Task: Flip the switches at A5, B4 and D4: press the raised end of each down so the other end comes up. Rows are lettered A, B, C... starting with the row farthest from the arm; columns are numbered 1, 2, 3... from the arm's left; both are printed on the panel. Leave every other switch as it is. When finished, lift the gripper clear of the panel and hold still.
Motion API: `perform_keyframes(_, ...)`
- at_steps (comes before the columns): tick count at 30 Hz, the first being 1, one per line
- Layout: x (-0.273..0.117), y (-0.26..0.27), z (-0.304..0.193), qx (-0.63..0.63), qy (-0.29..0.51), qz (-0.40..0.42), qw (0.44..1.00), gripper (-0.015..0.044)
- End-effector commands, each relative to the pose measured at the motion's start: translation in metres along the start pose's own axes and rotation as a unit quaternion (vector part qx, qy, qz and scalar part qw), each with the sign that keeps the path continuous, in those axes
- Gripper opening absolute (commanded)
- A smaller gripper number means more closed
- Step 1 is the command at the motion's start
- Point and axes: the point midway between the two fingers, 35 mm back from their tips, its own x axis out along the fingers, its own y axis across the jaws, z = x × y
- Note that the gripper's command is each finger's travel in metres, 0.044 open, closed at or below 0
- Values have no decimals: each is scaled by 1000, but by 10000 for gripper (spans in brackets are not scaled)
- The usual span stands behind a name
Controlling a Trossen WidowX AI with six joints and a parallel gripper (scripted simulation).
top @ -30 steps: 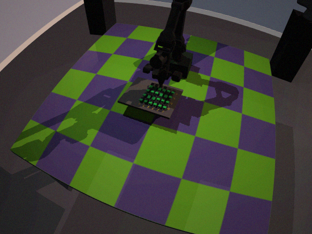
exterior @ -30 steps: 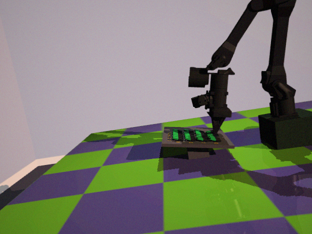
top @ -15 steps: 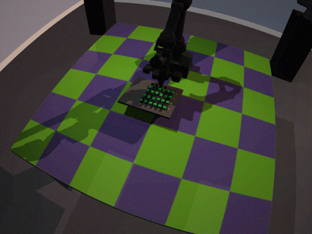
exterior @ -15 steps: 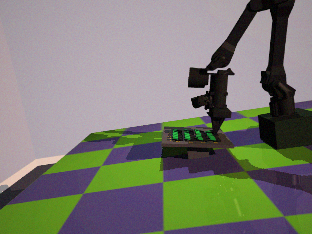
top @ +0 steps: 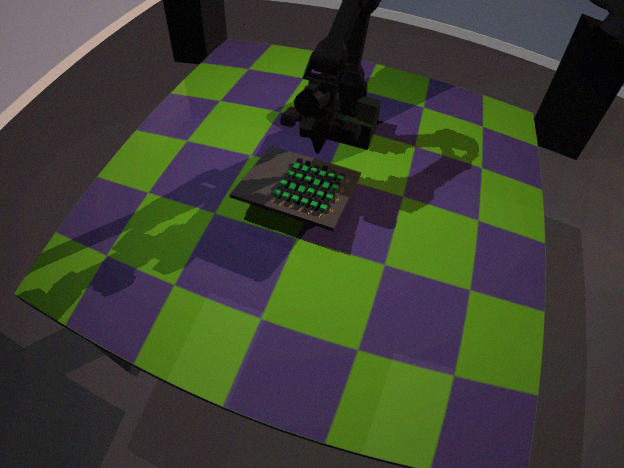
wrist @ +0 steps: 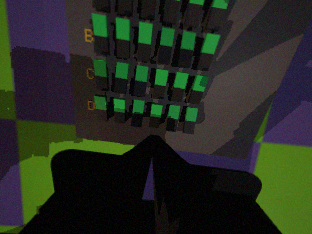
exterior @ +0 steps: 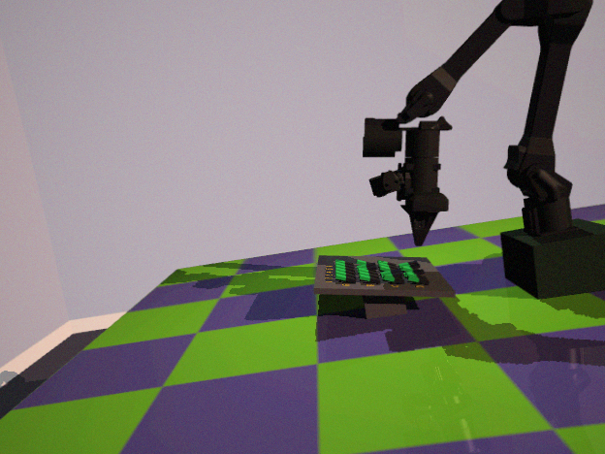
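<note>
The gripper hangs above the near edge of the switch panel, its jaws pressed together into one point and pinching nothing. It touches no switch. The panel sits tilted on a small dark block on the green and purple chequered mat. From the wrist view, the row D switches lie just ahead of the fingertips; which ends stand raised is hard to judge.

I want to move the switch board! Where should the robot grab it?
Best the bare edge of the panel that overhangs its stand, coming from the side. The slab is thin and flat, so opened fingers could pinch above and below without touching the switches.
</note>
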Motion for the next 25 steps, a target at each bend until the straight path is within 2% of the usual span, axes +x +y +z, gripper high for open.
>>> perform_keyframes(1, -22, 0, 1, -3, -2, 1, 1000, 0)
perform_keyframes(6, -23, 1, 8, -3, -3, 1, 1000, 0)
perform_keyframes(12, -30, 12, 68, -3, -5, 1, 1000, 0)
perform_keyframes(25, -30, 12, 70, -3, -5, 1, 1000, 0)
